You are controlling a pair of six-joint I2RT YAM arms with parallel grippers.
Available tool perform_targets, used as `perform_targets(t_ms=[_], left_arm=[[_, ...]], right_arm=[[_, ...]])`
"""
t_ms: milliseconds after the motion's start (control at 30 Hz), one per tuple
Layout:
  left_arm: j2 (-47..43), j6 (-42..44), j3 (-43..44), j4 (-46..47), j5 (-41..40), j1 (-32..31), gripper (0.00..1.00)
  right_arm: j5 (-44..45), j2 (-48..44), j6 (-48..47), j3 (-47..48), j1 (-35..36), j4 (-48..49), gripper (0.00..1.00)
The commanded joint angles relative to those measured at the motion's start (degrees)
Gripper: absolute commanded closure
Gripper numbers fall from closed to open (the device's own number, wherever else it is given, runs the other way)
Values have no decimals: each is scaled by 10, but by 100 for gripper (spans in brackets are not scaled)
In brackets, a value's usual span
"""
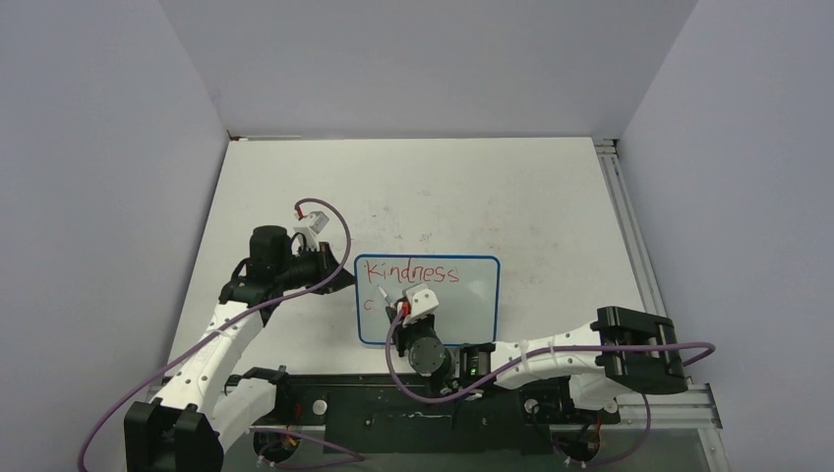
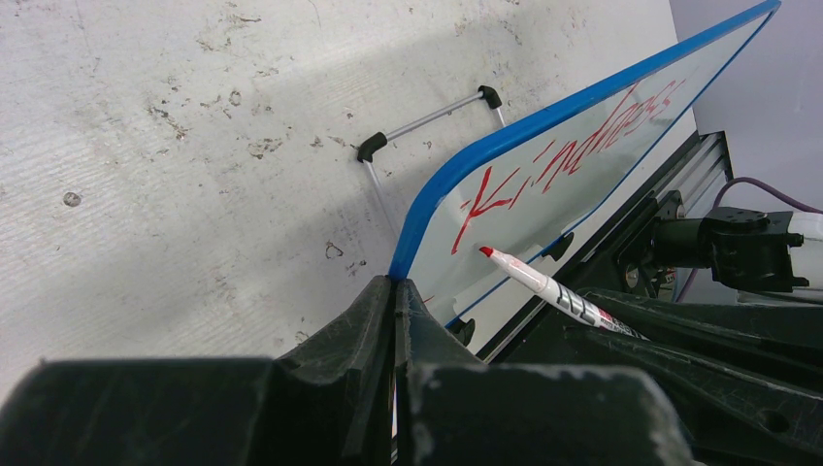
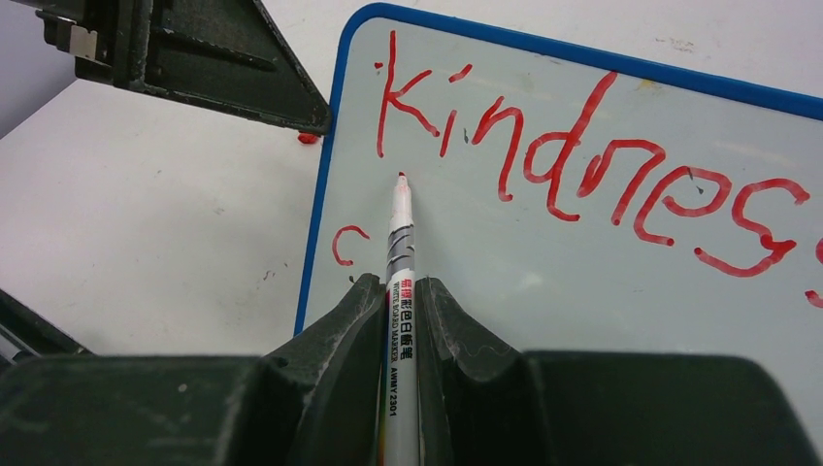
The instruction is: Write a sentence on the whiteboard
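The whiteboard [image 1: 462, 315], blue-framed, stands propped up at a slant on the table with "Kindness" written in red along its top and a small red "c" [image 3: 347, 243] below at the left. My left gripper [image 1: 346, 267] is shut on the board's left edge near the top corner; in the left wrist view [image 2: 395, 283] the blue frame [image 2: 427, 209] runs into the closed jaws. My right gripper [image 1: 401, 313] is shut on a red whiteboard marker [image 3: 400, 252]. Its tip [image 3: 401, 177] is at or just above the board under the "K". The marker also shows in the left wrist view [image 2: 543, 286].
A thin metal wire bar with black ends [image 2: 427, 121] sticks out from behind the board on the scuffed tabletop [image 1: 443, 187]. An aluminium rail [image 1: 629, 226] runs along the table's right edge. The black base plate [image 1: 423, 413] lies at the near edge.
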Motion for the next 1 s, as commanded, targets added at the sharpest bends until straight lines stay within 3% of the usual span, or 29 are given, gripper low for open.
perform_targets(t_ms=[0,967], left_arm=[[-3,1,23,4,3,-4,100],[-8,1,23,4,2,-5,100]], right_arm=[[-5,-4,22,3,-3,-4,95],[-26,34,119,-9,35,-73,95]])
